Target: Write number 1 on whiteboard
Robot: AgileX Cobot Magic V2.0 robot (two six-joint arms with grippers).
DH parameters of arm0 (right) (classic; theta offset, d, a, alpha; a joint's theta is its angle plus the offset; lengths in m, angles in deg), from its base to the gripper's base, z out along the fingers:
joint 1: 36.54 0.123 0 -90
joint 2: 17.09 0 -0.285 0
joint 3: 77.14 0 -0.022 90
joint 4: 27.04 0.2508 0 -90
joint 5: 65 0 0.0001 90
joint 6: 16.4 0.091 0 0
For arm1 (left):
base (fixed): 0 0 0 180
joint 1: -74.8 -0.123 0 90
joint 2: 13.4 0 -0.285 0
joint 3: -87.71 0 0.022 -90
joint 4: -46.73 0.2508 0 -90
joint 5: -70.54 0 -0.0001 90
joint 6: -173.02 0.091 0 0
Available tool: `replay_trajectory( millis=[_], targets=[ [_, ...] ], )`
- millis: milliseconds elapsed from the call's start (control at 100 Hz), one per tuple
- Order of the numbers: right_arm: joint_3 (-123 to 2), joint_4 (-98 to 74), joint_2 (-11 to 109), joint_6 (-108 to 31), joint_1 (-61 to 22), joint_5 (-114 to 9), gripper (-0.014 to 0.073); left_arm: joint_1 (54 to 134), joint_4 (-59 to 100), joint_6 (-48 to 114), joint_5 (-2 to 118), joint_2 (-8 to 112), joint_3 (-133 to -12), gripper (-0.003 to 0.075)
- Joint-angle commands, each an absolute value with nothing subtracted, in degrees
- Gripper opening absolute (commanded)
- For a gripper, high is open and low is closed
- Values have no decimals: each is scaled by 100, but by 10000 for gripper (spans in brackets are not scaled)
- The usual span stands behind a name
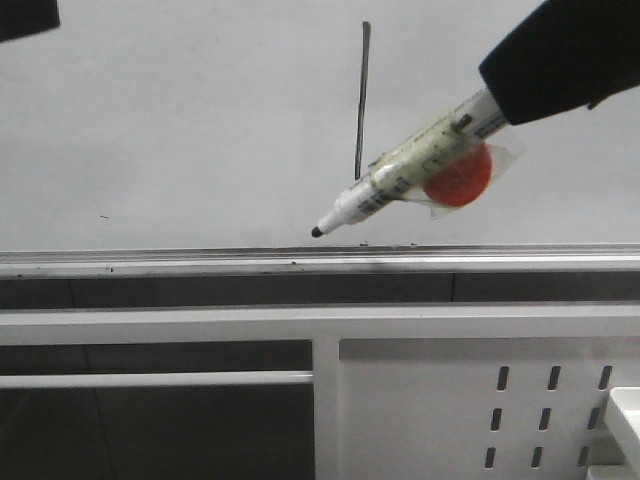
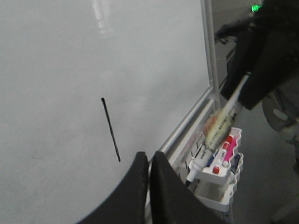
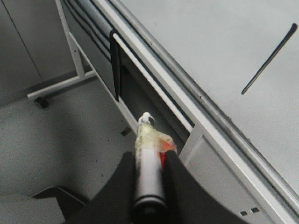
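The whiteboard [image 1: 200, 120] fills the upper front view above its silver lower rail [image 1: 200, 262]. The number 1 [image 1: 362, 100] is a thin dark, nearly vertical stroke; it also shows in the left wrist view [image 2: 110, 129] and the right wrist view [image 3: 268, 59]. My right gripper [image 3: 149, 156] is shut on a white marker [image 1: 400, 178] with yellowed tape and an orange patch. The marker tip [image 1: 317, 231] points down-left, just above the rail and below-left of the stroke's lower end. My left gripper [image 2: 149, 158] is shut and empty, at the upper left of the front view.
A white perforated metal panel [image 1: 480, 410] and white frame bars [image 1: 160, 325] lie below the board. A white tray with several markers [image 2: 219, 161] hangs at the board's lower corner. The stand's leg and caster [image 3: 42, 100] rest on the grey floor.
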State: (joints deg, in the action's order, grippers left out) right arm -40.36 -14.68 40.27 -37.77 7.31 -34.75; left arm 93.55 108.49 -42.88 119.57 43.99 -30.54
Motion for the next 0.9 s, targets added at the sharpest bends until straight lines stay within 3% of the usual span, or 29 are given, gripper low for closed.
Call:
replay_trajectory(
  millis=[0, 90, 200, 270, 490, 890],
  targets=[
    [-4592, -1599, 4248, -3827, 730, -3320, -69, 9372, 11026, -4424, 12347, 4390, -3218, 1],
    [-5012, -1736, 4561, -3827, 730, -3023, -69, 9372, 11577, -4662, 12644, 4424, -3328, 102],
    [-5537, -1765, 4990, -3827, 743, -2635, -69, 9372, 12108, -4954, 12656, 4561, -3495, 291],
    [-5850, -1765, 5237, -3888, 743, -2411, -69, 9372, 12183, -4970, 12462, 4705, -3577, 356],
    [-6423, -1765, 5678, -4077, 886, -2349, -69, 9394, 12173, -4970, 12493, 5440, -3935, 366],
    [-6603, -1776, 5921, -4103, 1097, -2397, -69, 10250, 11783, -4946, 11773, 6733, -4752, 366]
  ],
)
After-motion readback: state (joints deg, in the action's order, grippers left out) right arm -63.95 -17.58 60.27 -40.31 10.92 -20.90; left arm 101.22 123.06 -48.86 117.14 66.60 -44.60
